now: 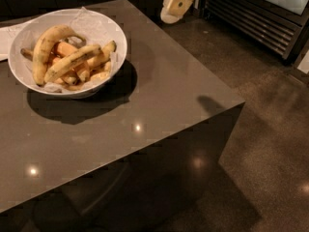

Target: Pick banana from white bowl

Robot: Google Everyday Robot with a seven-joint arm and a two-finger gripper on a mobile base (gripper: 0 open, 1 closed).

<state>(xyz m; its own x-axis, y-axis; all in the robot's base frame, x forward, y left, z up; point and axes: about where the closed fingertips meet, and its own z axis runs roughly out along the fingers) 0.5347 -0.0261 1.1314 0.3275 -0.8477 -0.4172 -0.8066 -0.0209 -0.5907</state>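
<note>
The white bowl stands on the dark table at the back left, lined with crinkled white paper. The banana, yellow with dark speckles, lies diagonally across the top of the pile in it. A bigger, hooked banana curves along the bowl's left side, and shorter orange-toned pieces lie underneath. My gripper, cream-coloured, hangs at the top edge of the view. It is beyond the table's far right edge, well to the right of the bowl, and touches nothing.
The dark table ends in a corner at the right. White paper lies left of the bowl. A black slatted cabinet stands on the floor at the back right.
</note>
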